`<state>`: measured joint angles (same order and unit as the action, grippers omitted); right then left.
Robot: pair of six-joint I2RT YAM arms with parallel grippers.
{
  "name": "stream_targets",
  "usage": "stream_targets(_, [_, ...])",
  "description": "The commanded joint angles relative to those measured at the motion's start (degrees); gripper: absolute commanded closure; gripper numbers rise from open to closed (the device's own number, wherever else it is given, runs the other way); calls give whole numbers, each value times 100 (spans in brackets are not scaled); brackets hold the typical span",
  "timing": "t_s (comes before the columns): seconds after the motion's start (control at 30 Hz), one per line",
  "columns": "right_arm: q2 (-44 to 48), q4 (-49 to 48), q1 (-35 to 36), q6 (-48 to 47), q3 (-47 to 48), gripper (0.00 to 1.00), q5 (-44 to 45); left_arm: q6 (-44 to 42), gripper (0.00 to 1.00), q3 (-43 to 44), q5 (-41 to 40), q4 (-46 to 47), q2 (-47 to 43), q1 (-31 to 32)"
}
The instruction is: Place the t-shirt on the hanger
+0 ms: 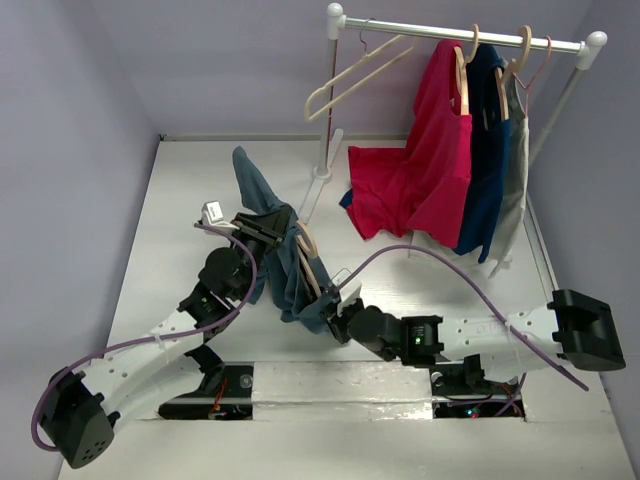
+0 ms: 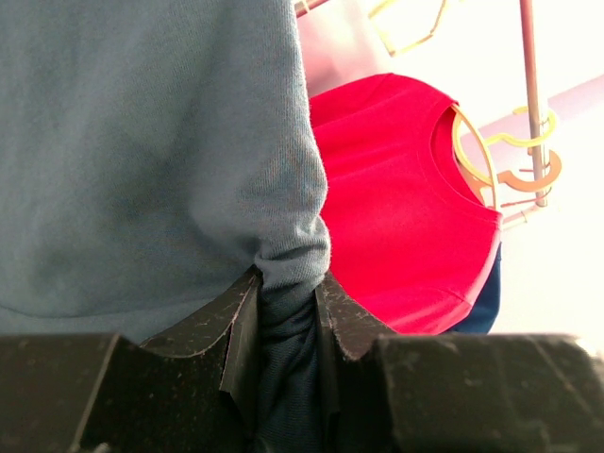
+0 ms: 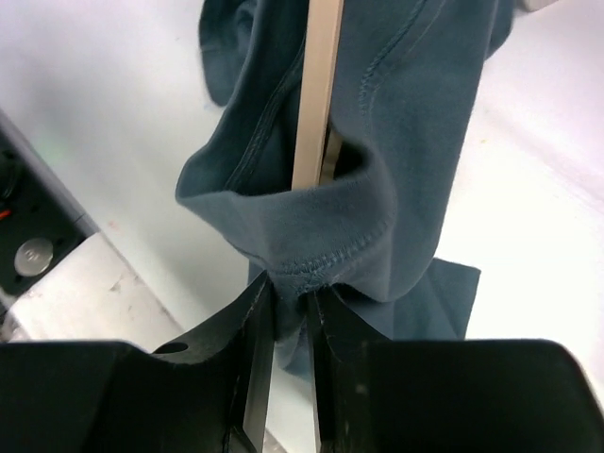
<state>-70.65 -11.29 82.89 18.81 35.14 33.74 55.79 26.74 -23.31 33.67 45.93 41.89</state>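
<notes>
The slate-blue t-shirt (image 1: 285, 255) hangs bunched above the table's near middle, held up between both arms. The tan hanger (image 1: 310, 258) is partly inside it, one curved arm showing on the shirt's right side; in the right wrist view its flat bar (image 3: 316, 104) runs into the cloth. My left gripper (image 1: 272, 228) is shut on the shirt's upper part, cloth pinched between its fingers (image 2: 288, 311). My right gripper (image 1: 338, 318) is opening around a stitched hem of the shirt (image 3: 321, 260) at its lower right. One sleeve (image 1: 250, 180) sticks up to the back left.
A white rack (image 1: 460, 35) stands at the back right with an empty cream hanger (image 1: 350, 75), a red shirt (image 1: 425, 170), a navy shirt (image 1: 488, 150) and a grey garment. The rack's post and base (image 1: 322, 170) stand just behind the held shirt.
</notes>
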Motion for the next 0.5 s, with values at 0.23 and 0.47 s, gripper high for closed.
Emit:
stream_targets(0.23, [-440,-365,25,-483,872,69,765,468,100,-143,301,562,-181,21])
stream_targets(0.47, [-651,-532,25,-589,872,69,907,477,100,-90,371,360,-366,21])
